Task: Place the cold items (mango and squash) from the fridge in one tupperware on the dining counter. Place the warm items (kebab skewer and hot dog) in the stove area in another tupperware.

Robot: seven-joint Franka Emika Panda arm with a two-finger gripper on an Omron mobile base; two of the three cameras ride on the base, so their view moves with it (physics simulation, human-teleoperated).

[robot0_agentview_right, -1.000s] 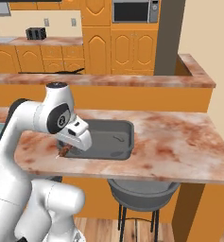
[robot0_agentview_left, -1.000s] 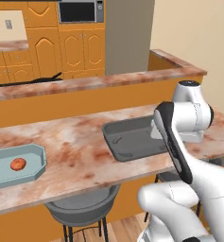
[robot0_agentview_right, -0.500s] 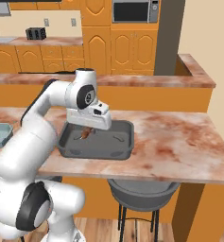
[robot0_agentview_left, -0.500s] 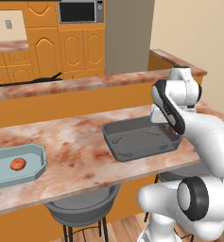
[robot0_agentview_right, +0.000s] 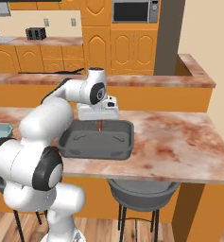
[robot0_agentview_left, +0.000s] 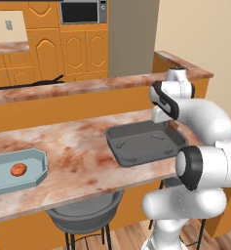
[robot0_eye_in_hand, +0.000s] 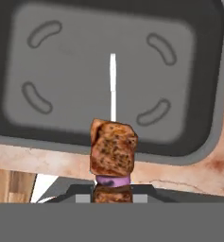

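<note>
Jaws pinch kebab skewer (robot0_eye_in_hand: 113, 150), stick pointing down toward dark tray (robot0_eye_in_hand: 61, 66).

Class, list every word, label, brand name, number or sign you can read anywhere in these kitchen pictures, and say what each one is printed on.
None: no readable text anywhere.
Microwave: control panel too blurred to show any characters.
Dark grey tray: raised curved marks only, no letters.
Pale blue tray: no label.
</note>
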